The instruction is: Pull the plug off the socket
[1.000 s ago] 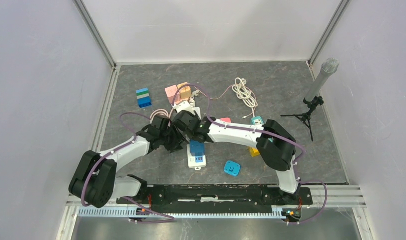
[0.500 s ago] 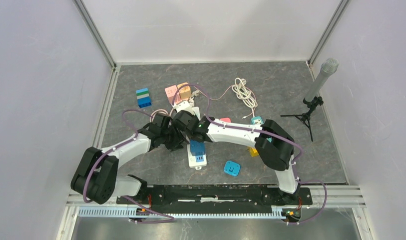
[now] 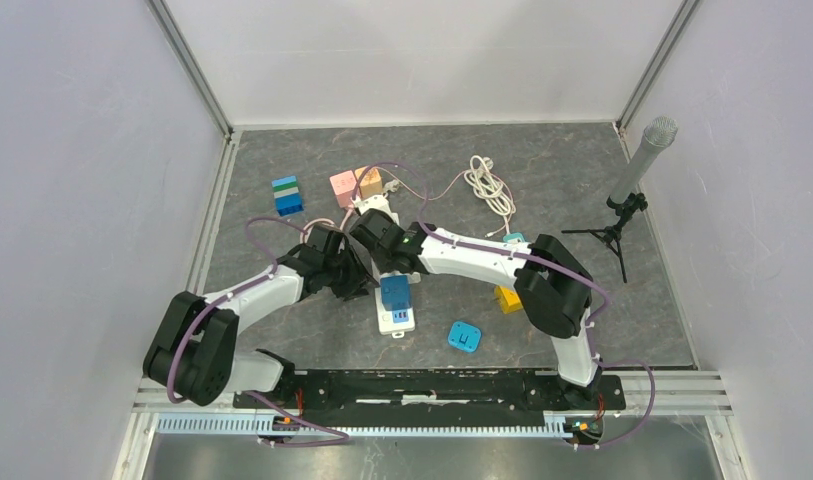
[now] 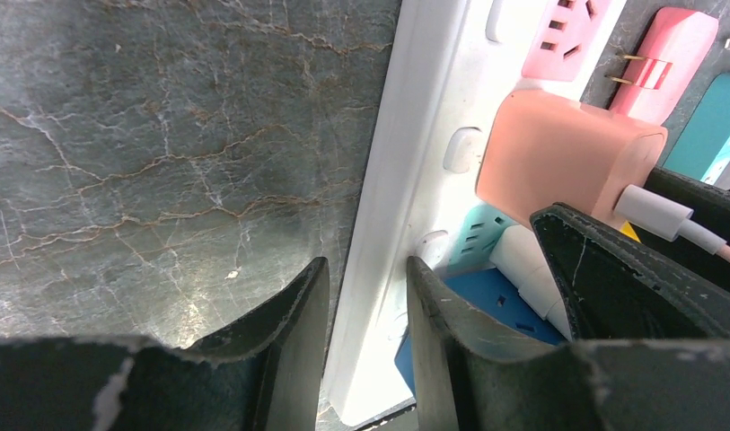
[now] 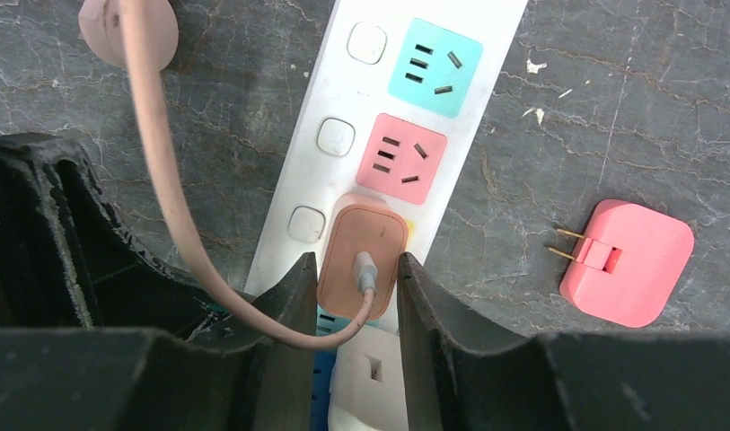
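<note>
Salmon plug (image 5: 362, 260), white strip (image 5: 312, 180) (marbled grey table (image 5: 612, 108)).

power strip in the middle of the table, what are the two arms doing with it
The right gripper is closed on the sides of the peach plug, which sits in the white power strip with its cable attached. The left gripper straddles the strip's long edge, one finger outside it and one over it, apparently to brace it. Whether it is clamped tight is unclear. The plug is not yet pulled out. A pink plug lies loose beside the strip.
</note>
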`<state>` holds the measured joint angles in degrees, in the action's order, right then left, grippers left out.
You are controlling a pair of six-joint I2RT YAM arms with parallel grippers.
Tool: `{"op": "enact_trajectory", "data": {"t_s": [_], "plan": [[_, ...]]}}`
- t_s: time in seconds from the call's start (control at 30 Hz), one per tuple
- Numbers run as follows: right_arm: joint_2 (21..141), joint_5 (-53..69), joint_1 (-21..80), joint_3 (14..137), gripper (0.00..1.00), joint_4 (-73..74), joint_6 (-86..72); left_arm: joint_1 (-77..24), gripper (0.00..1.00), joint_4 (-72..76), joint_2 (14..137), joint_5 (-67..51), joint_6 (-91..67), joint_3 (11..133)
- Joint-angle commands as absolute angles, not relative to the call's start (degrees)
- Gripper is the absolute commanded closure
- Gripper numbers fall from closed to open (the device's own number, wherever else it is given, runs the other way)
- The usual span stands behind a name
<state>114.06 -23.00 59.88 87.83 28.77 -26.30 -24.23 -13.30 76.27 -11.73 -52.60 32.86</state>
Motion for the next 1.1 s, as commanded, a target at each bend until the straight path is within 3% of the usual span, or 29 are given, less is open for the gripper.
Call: {"op": "enact_trajectory", "data": {"t_s": [0.0, 0.3, 0.37, 0.47, 0.57, 0.73, 1.0, 1.07], "plan": [[110.3, -19.2, 60.2, 89.9, 1.00, 20.7, -28.1, -24.4, 0.57, -16.2, 78.0, -6.2, -49.6, 31.8], [112.1, -28.2, 61.0, 85.8, 0.98, 20.5, -22.1, -24.4, 0.57, -15.9, 76.3, -5.7, -49.5, 31.4], [112.2, -28.7, 60.9, 86.4, 0.65, 21.4, -22.1, -24.4, 0.57, -15.8, 76.2, -5.7, -49.4, 31.2], [112.7, -27.5, 60.2, 86.2, 0.45, 21.9, -22.9, -24.3, 0.57, -15.8, 75.6, -5.0, -49.3, 31.1], [113.7, -26.6, 59.8, 86.8, 0.45, 22.8, -23.6, -24.3, 0.57, -15.5, 75.0, -4.9, -48.9, 31.1], [114.8, -26.0, 59.2, 88.7, 0.55, 24.1, -23.7, -24.4, 0.58, -15.1, 75.1, -5.2, -48.9, 30.9], [116.7, -25.3, 59.2, 89.5, 0.52, 26.4, -24.4, -24.4, 0.59, -14.5, 75.4, -5.7, -49.4, 30.6], [116.7, -25.1, 59.2, 88.4, 0.57, 25.9, -24.6, -24.4, 0.59, -14.4, 75.5, -5.7, -49.5, 30.5]]}}
